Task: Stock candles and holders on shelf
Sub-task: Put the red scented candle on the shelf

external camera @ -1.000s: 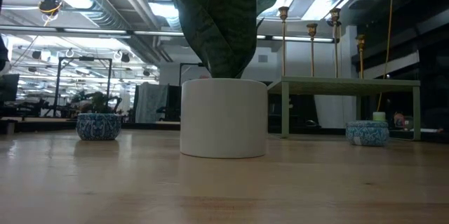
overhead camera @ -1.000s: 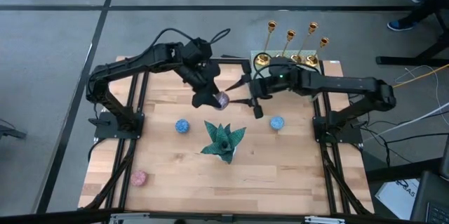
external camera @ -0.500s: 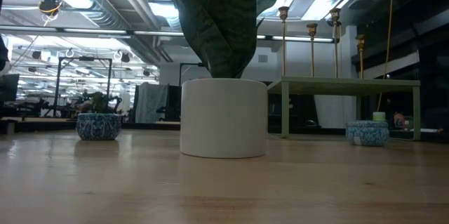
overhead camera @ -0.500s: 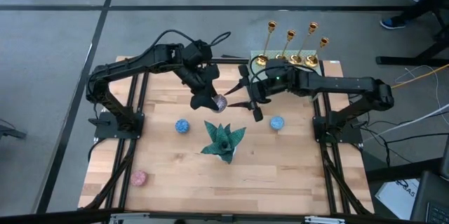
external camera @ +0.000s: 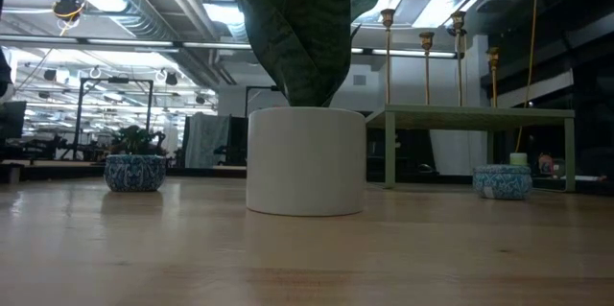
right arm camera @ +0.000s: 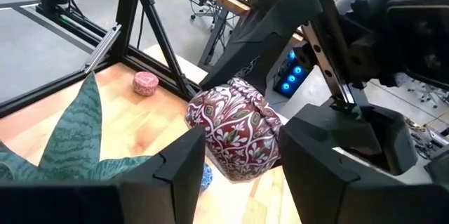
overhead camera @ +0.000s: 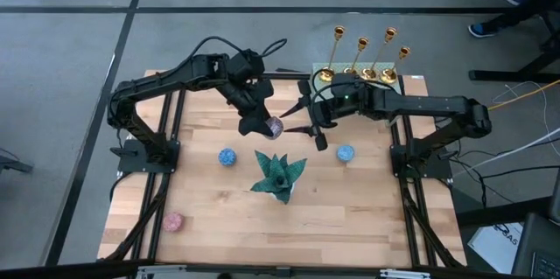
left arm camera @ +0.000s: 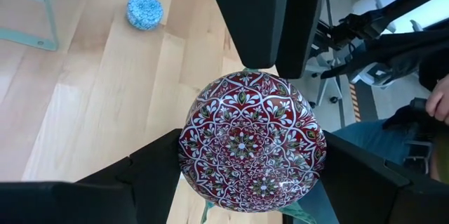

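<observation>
Now the table (overhead camera: 201, 218) is a wooden top with one dark arm coming in from each side. At its far right corner stands the shelf (external camera: 480, 114), pale green with a flat top; in the high view the right arm covers most of it. Four holders (overhead camera: 361, 45) stand upright in a row on the shelf, at its far edge.

Near the middle of the table is the plant (overhead camera: 278, 176), teal and spiky, in a white pot (external camera: 305, 162).

The left gripper (overhead camera: 269, 126) is above the table, just behind the plant. Its fingers are clenched on the red candle (left arm camera: 252, 143), a round puck with a red and white pattern, one finger on each side. This candle is in the air, not on the shelf.

The right gripper (overhead camera: 308, 124) is just beside it, on the shelf side, and points at the same candle. Its fingers (right arm camera: 175, 168) are spread apart and grasp nothing; the candle is seen between them but a little farther off.

Three candles lie on the table: one blue candle (overhead camera: 227, 156) left of the plant, another blue one (overhead camera: 346, 152) right of it, and a pink candle (overhead camera: 173, 222) near the front left corner.
</observation>
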You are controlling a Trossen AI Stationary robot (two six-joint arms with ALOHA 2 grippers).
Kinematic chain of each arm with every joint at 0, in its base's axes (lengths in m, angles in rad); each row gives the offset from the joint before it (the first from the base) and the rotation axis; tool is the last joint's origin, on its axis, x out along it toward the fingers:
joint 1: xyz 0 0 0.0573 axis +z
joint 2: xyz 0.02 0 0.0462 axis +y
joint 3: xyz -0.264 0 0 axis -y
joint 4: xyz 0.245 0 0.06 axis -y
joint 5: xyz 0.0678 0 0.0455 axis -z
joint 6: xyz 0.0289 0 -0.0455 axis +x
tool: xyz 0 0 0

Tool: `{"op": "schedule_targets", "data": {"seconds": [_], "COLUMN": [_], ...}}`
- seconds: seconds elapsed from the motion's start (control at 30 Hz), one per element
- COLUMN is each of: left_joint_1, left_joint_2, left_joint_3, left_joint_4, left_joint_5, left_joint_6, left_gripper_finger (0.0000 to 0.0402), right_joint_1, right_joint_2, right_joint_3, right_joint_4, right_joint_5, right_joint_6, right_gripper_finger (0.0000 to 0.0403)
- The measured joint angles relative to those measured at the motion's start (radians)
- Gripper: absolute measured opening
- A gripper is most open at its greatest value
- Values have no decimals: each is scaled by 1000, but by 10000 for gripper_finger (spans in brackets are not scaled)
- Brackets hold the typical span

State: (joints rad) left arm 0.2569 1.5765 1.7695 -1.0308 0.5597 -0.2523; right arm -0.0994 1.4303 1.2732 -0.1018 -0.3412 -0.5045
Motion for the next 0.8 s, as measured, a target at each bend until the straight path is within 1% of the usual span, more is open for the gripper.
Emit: {"op": "schedule_targets", "data": {"seconds": [0.17,0.4,0.5,0.7,0.8], "left_joint_1": [3,32,42,48,48], "left_joint_2": [0,0,0,0,0], "left_joint_3": [0,0,0,0,0], "left_joint_4": [-5,-24,-25,-27,-25], "left_joint_5": [-8,-16,-16,-15,-8], "left_joint_6": [0,-19,-19,-18,-15], "left_gripper_finger": [290,290,290,290,290], "right_joint_1": [0,-9,-9,-9,-9], "right_joint_2": [0,0,0,0,1], "right_joint_3": [0,0,0,0,0], "right_joint_4": [-25,-44,-44,-43,-14], "right_joint_5": [0,0,0,8,8], "right_joint_6": [12,77,78,67,24], "right_gripper_finger": [185,190,217,305,332]}}
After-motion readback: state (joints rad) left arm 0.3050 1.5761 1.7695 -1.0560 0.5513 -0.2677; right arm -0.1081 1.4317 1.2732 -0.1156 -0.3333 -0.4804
